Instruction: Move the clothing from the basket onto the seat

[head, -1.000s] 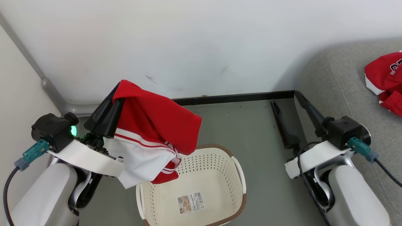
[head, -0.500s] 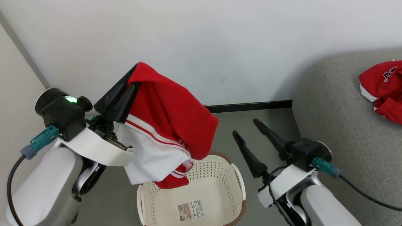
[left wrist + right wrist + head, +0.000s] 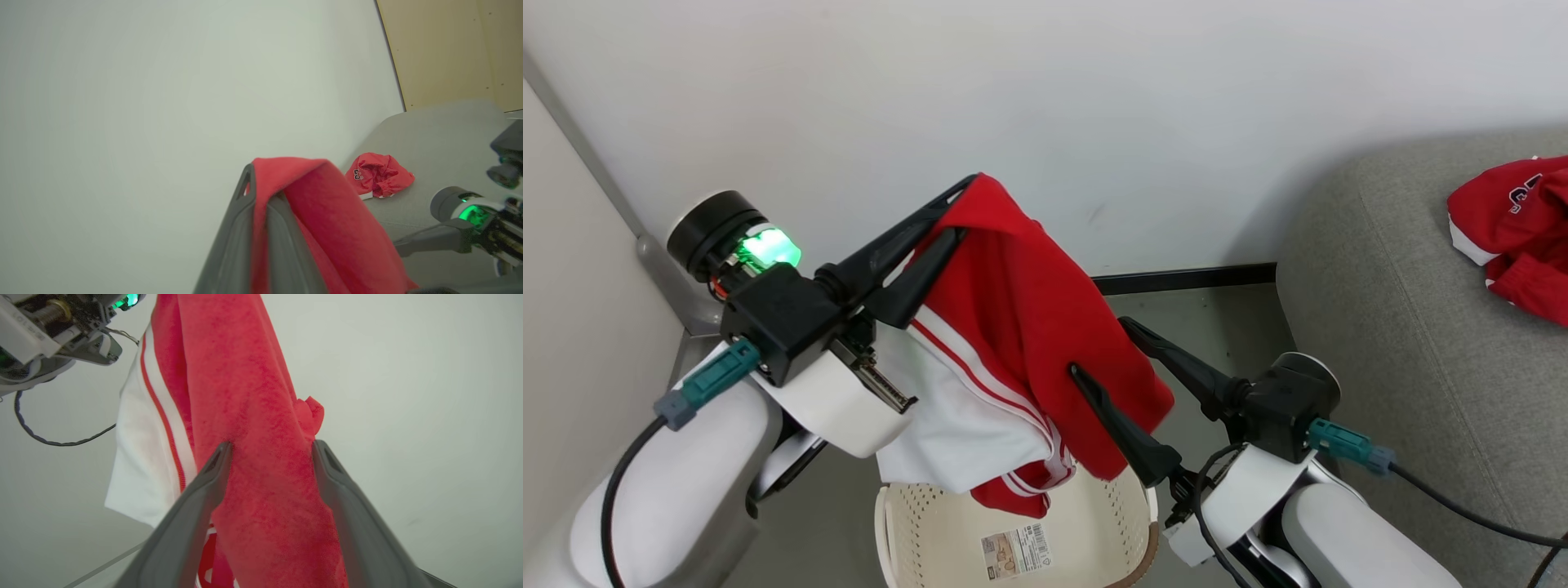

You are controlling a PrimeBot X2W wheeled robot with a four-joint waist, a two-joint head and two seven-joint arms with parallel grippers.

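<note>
**Left pincer** (image 3: 964, 204): we record it clenched on the top fold of the held garment (image 3: 1029, 327), with its fingers slanting up toward the wall. The cloth hangs from the tips. It is red on the outer side, with a white panel and red-and-white striped trim on the side nearest the wrist. A green light (image 3: 766, 245) glows on that wrist.

**Right pincer** (image 3: 1101, 347): we record it released, fingers spread wide, one on each side of the garment's hanging red edge. Red cloth lies in the gap between them.

**Held garment, position:** it is raised over the basket (image 3: 907, 523), and its striped lower hem hangs at the basket's far rim. We cannot tell whether hem and rim touch. A printed label (image 3: 1015, 549) lies on the basket's bottom.

**By view:**
- The left wrist view gives us the red fold pinched between the two fingers and, beyond it, a tan wooden panel (image 3: 449, 49) above the seat.
- The right wrist view gives us the cloth filling the open gap.
- The head view gives us the basket.

**Seat** (image 3: 1380, 286): a grey woven sofa at the robot's right. It carries a second garment (image 3: 1511, 229), red with white trim and dark lettering, crumpled and well apart from both pincers.

**Room:** we list a pale wall (image 3: 1094, 98), a black skirting (image 3: 1184, 278) and a grey floor (image 3: 1241, 314) under the basket
</note>
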